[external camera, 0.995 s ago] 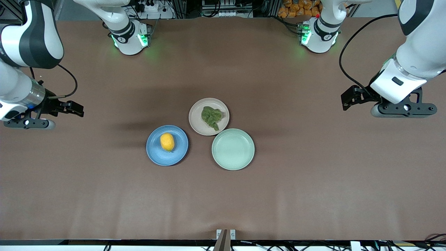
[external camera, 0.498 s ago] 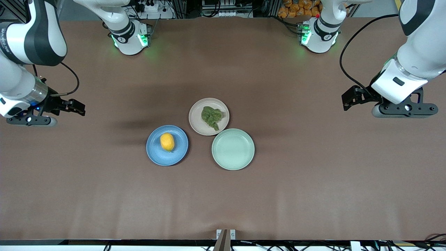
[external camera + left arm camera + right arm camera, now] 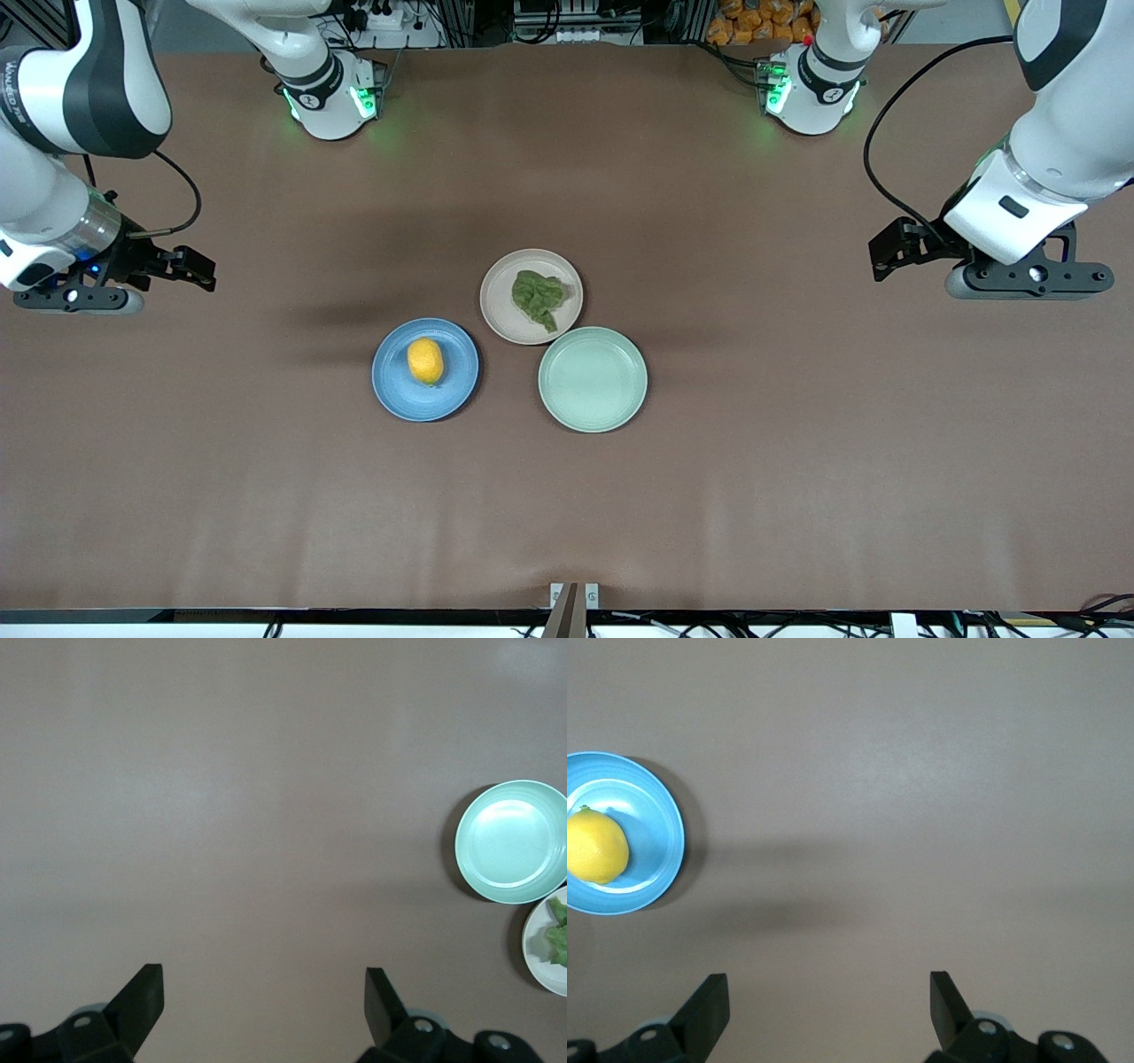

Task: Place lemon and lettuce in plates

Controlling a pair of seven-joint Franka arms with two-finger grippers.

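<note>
The yellow lemon (image 3: 425, 361) (image 3: 596, 846) lies in the blue plate (image 3: 399, 394) (image 3: 656, 842). The dark-green lettuce (image 3: 538, 299) (image 3: 558, 939) rests in the beige plate (image 3: 499, 310) (image 3: 539, 966), which stands farther from the front camera. My right gripper (image 3: 198, 268) (image 3: 828, 976) hangs open and empty over bare table toward the right arm's end. Toward the left arm's end my left gripper (image 3: 886, 251) (image 3: 263, 973) is likewise open over bare table, with nothing between its fingers. Both are well apart from the plates.
A pale mint-green plate (image 3: 593, 379) (image 3: 511, 841) with nothing in it stands beside the beige plate, nearer the front camera. The brown table (image 3: 797, 496) stretches bare around the three plates. The arm bases (image 3: 330, 97) stand along the table's edge farthest from the front camera.
My right arm has barely moved its gripper. The left arm has barely shifted. Lemon, lettuce and plates lie as before.
</note>
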